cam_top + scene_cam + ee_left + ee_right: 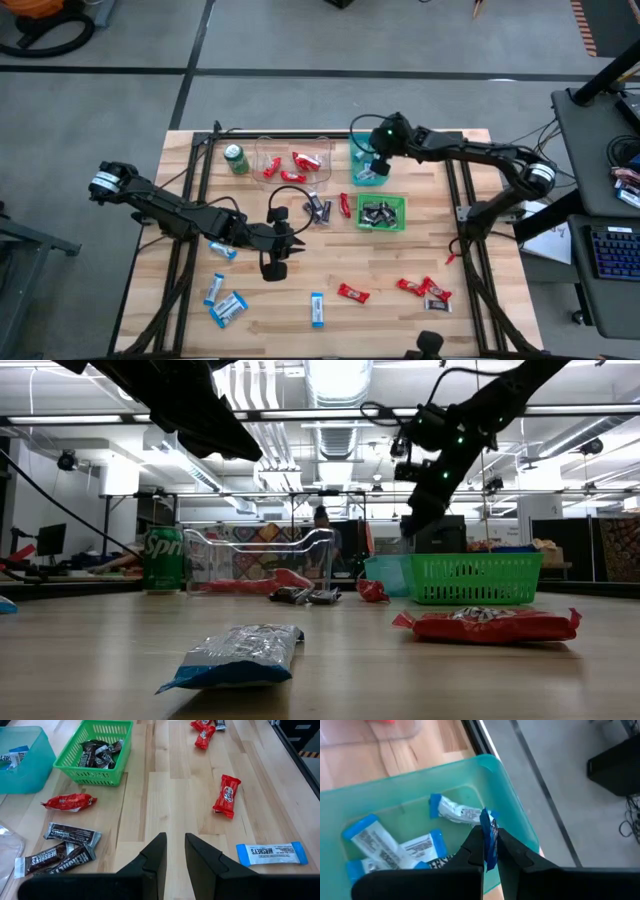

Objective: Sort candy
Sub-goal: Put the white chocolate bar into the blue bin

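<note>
My right gripper [489,840] hangs over the teal bin [362,178] at the table's far side, shut on a blue-and-white candy [491,832]. Several blue-and-white candies [457,812] lie in the bin. My left gripper [175,855] hovers over the table's middle [290,243], its fingers a little apart with nothing between them. Dark candies [70,835] and a red candy [69,801] lie on the wood ahead of it. More dark candies fill the green basket [382,212]. Red candies [352,293] and blue-and-white ones [317,308] lie scattered toward the near edge. My right gripper pinches the blue-and-white candy between its two fingers. The wrapper stands on edge in the gap, and its blue end [486,819] sticks out past the fingertips. The fingers slant downward over the teal bin, and the candy is lifted clear of the candies below.
A clear container [295,160] with red candies stands at the far middle, a green drink can [236,160] to its left. A black frame [200,180] runs along the table's sides. Bare wood lies between the basket and the near candies.
</note>
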### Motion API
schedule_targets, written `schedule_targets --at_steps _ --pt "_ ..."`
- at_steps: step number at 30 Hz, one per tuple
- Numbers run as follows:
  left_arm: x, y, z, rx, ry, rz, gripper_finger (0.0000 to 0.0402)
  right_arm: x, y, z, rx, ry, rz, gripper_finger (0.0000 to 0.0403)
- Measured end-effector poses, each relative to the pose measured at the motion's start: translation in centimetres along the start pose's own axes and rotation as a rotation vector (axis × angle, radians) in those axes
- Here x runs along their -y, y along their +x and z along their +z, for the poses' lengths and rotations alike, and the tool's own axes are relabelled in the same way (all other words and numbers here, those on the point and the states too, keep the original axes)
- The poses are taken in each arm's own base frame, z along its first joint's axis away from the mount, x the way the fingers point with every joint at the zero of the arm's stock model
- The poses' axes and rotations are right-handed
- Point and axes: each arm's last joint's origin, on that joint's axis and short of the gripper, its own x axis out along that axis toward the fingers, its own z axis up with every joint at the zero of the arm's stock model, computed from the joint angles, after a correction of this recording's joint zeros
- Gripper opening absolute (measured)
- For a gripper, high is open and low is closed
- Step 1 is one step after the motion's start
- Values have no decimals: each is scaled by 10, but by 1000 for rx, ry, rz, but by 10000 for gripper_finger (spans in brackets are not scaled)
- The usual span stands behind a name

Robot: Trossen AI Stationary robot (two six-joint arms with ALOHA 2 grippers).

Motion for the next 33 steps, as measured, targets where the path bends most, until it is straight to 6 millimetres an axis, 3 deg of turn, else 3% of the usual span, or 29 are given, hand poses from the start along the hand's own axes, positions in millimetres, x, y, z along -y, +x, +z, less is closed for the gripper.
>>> schedule_targets --at_steps 10,17,23,33 --pt "0 0 0 -1 0 0 52 -4 28 -3 -40 -51 -68 17" --pt "-1 0 0 4 5 26 52 -7 38 -8 -72 -58 -57 74" --pt "-1 0 -1 7 4 43 52 -7 37 -9 -79 -33 -55 119" --pt "-2 1 -3 3 -7 54 52 -21 15 -5 -110 -12 5 144"
